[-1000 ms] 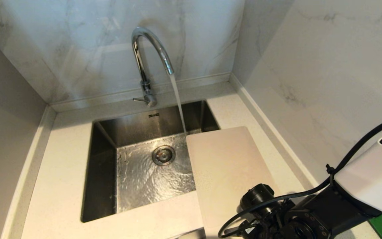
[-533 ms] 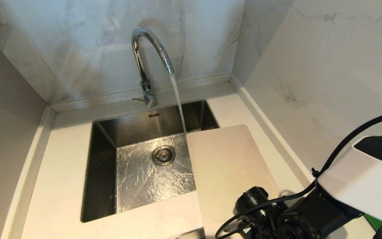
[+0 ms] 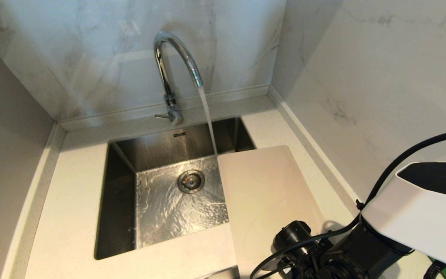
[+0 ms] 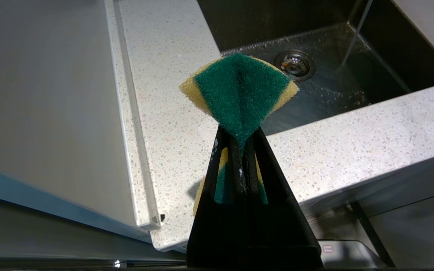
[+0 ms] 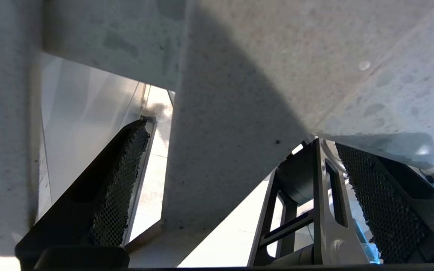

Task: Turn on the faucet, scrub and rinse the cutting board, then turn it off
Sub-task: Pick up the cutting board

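I see water running from the tall chrome gooseneck faucet [image 3: 176, 66] into the steel sink [image 3: 122, 162], and the off-white plastic cutting board [image 3: 265, 193] lies flat on the counter at the sink's right edge, partly overhanging the basin. My right gripper [image 5: 236, 150] has its jaws spread wide at the board's near end, one on either side of its edge. My left gripper [image 4: 241, 150] is clamped on a green-and-yellow scrub sponge [image 4: 239, 90], near the sink's front corner.

cutting board [image 3: 263, 197] right of sink [image 3: 122, 155] | faucet [image 3: 170, 66] behind sink
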